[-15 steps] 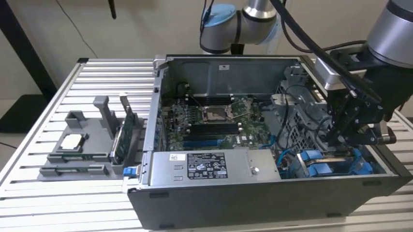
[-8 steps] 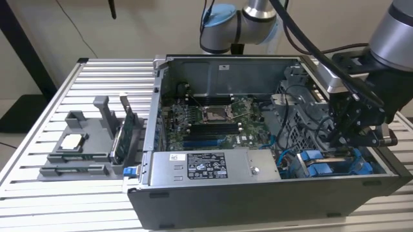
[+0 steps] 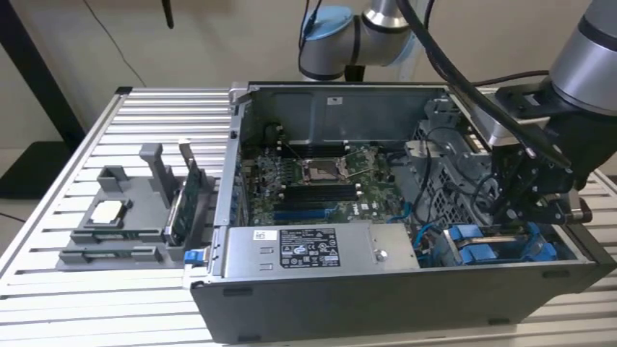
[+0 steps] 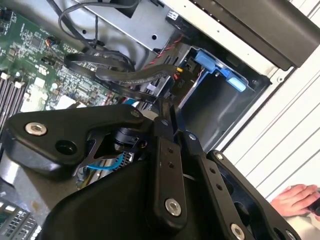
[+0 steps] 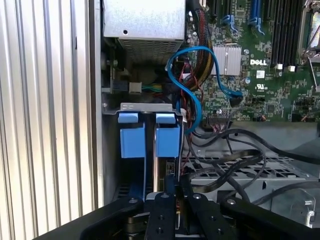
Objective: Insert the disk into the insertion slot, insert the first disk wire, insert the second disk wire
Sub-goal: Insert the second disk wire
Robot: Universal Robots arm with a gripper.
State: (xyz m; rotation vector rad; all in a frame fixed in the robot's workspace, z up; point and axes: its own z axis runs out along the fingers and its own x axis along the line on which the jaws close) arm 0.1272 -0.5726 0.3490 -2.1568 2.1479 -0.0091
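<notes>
First wrist view is showing the black gripper (image 5: 172, 186) pressed together, perhaps pinching a thin wire, beside blue-railed grey insertion slot (image 5: 150, 140); dangling black cables (image 5: 235, 160) risk snagging it.

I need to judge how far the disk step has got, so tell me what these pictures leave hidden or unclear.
- Disk depth in the insertion slot: first wrist view, lower end hidden behind the pincer.
- What the pincer holds: second wrist view, its own black links cover the tips.
- Slot interior: exterior view, blocked by the case's near wall.
- A hand: second wrist view, cut off by the edge.
- Disk wire ends: lost among tangled cables.
</notes>
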